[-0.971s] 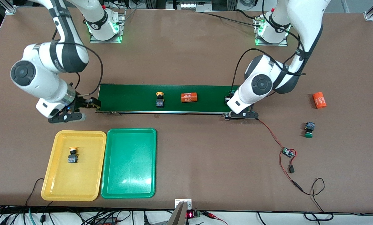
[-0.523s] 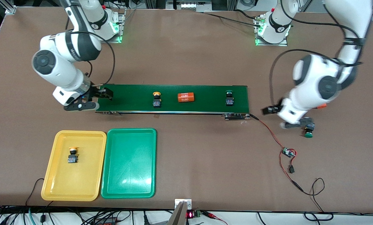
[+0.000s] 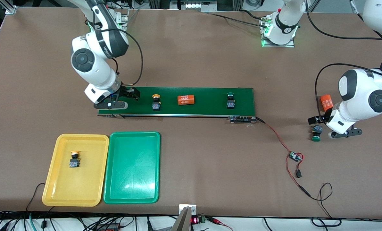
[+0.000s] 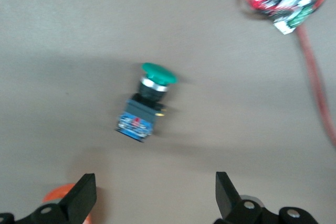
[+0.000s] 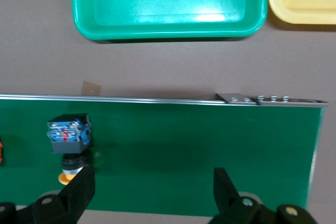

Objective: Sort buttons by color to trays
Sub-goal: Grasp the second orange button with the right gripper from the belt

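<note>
Right gripper (image 3: 122, 98) hangs low over the conveyor belt (image 3: 207, 109) at the right arm's end, fingers spread wide and empty, probably lined up for the yellow button (image 3: 155, 102) just beside it on the belt. Left gripper (image 3: 333, 125), also wide and empty, sits over the table with a green button (image 4: 147, 103) lying just ahead between its fingers' line. Another green button (image 3: 230, 100) and an orange cylinder (image 3: 186, 99) ride the belt; a second cylinder (image 3: 326, 102) lies close by the left gripper, and the circuit board (image 3: 295, 156) near. One yellow button (image 3: 74, 159) already lies in the yellow tray (image 3: 82, 199); the green tray (image 3: 131, 199) holds nothing.

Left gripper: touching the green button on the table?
Apart. The left wrist view shows the green button lying on bare table clear of the open left gripper fingers.
</note>
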Controlling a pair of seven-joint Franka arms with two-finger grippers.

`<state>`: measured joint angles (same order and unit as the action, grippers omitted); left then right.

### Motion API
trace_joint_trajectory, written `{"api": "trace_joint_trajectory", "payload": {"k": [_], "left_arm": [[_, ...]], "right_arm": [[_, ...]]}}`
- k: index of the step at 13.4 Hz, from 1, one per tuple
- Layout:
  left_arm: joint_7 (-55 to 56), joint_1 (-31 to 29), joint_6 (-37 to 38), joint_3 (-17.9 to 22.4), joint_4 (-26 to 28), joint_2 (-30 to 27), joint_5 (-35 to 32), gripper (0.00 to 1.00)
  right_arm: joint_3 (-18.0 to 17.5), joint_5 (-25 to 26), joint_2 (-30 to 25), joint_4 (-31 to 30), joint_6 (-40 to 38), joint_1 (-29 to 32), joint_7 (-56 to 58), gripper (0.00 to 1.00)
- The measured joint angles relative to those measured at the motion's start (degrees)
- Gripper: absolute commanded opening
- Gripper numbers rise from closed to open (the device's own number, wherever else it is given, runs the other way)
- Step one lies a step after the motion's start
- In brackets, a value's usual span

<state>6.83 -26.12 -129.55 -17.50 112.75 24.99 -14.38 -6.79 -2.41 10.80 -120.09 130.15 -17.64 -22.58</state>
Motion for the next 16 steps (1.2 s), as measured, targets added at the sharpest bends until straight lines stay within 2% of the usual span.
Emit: {"api": "trace_joint_trajectory", "payload": {"k": [3, 7, 13, 16], "left_arm": [[-7.6, -2.5, -1.9, 0.0, 0.0, 3.7, -1.6, 1.0], [-9.8, -2.6, -2.3, -0.4, 0.0, 6.3, -1.6, 1.0], [-15.5, -2.6, -5.0, -0.5, 0.0, 7.4, -1.6, 1.0], [-19.8, -2.6, -7.2, -0.5, -0.2, 8.7, -1.6, 1.0]], "right_arm": [[0.0, 2.6, 1.5, 0.0, 1.4, -2.1, -4.1, 1.0], [0.0, 7.9, 3.6, 0.0, 1.7, -4.2, -9.7, 1.0], [-0.4, 8.7, 4.1, 0.0, 3.2, -4.3, -9.9, 1.0], [-1.0, 9.0, 5.2, 0.0, 5.7, -4.4, -4.8, 1.0]]}}
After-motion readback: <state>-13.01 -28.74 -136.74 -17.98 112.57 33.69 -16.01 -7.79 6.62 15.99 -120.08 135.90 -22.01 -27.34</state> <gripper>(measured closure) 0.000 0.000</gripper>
